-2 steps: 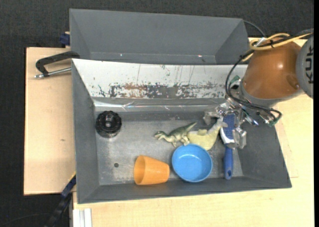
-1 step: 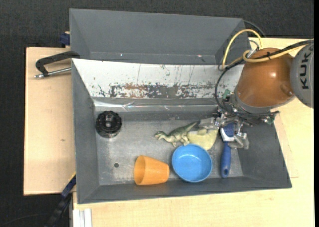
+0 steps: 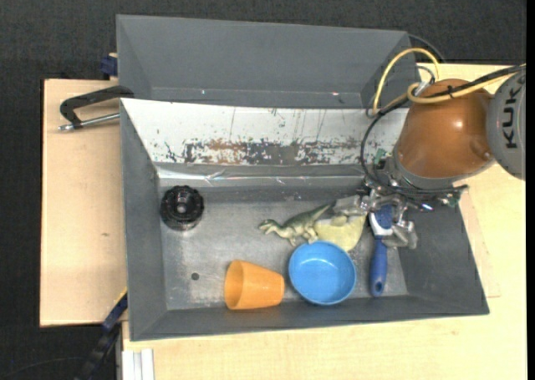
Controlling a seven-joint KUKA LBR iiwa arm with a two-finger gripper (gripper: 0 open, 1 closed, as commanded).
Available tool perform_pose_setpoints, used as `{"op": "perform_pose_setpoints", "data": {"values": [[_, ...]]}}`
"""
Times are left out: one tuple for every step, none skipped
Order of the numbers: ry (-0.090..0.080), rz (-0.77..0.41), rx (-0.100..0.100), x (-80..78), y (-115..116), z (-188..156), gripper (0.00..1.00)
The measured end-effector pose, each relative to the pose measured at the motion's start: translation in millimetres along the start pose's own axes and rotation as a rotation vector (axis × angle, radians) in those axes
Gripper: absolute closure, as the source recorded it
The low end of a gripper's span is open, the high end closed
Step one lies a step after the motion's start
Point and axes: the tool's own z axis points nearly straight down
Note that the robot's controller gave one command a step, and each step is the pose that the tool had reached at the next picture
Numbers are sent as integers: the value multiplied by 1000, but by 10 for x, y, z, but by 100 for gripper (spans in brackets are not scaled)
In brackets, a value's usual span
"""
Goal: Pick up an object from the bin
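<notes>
A smooth orange plastic cup (image 3: 253,286) lies on its side beside a round blue plastic bowl (image 3: 322,273), near the front wall of the grey metal bin (image 3: 140,236). The metal gripper (image 3: 389,221) sits low over the upper end of a slim blue-handled tool (image 3: 378,270) at the bin's right, beside a green-and-yellow toy dinosaur (image 3: 305,221). I cannot tell whether it is spread or pinching.

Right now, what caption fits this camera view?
Robot gripper above a blue-handled tool, beside a toy dinosaur, blue bowl and orange cup.
</notes>
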Motion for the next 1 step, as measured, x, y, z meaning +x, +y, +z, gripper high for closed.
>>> {"op": "perform_pose_setpoints", "data": {"values": [[1, 0, 2, -3, -9, -23, 100]]}}
